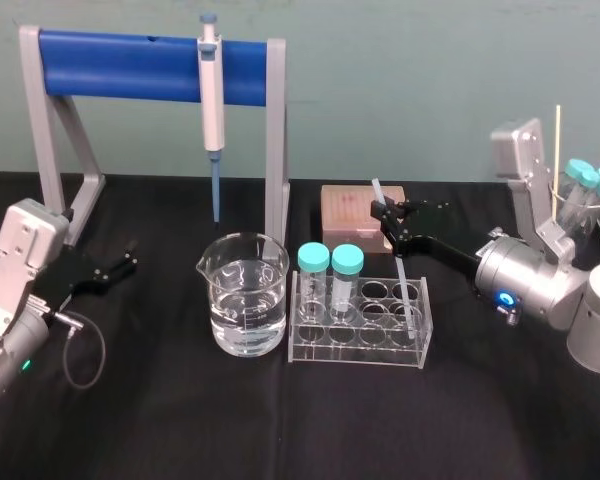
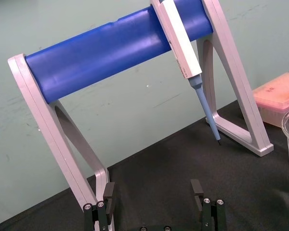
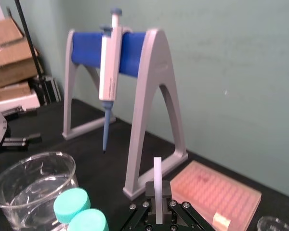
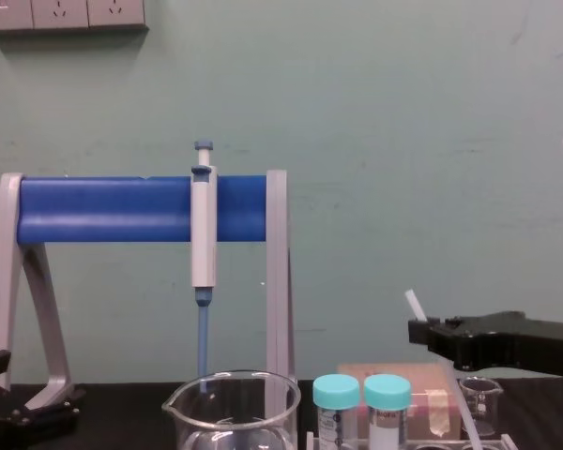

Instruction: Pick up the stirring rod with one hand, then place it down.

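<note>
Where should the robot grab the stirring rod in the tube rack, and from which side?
Near its upper end, from the robot's right, fingers closing across the shaft. The stirring rod stands tilted with its lower end in the tube rack, so only the top is free. The right gripper clamps it there; the left gripper sits parked, open.

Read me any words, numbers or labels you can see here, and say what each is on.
No text here can be read.
Two teal-capped tubes: paper labels, too blurred to read.
Pink box: small tan sticker, nothing legible.
Pipette: no readable marking.
</note>
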Robot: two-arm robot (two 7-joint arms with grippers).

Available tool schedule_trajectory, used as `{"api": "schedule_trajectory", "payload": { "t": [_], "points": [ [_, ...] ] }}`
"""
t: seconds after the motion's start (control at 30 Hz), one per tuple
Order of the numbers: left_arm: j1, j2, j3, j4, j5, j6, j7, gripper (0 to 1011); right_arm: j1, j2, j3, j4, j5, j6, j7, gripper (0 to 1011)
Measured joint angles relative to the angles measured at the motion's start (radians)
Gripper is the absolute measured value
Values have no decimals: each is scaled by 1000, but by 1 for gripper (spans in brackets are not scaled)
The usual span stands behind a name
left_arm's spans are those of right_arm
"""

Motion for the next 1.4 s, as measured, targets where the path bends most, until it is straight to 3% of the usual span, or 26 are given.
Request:
{"api": "schedule_trajectory", "payload": {
  "t": [0.2,0.43,0.93,1.4],
  "points": [
    [0,0,0,0,0,0,0,1001,-29,-23,26,0,-5,-125,10,70],
    [0,0,0,0,0,0,0,1000,-45,-42,42,4,-4,-197,37,71],
    [0,0,0,0,0,0,0,1000,-63,-45,72,-34,-26,-273,53,71],
    [0,0,0,0,0,0,0,1000,-91,-27,147,-158,-12,-330,38,71]
  ]
}}
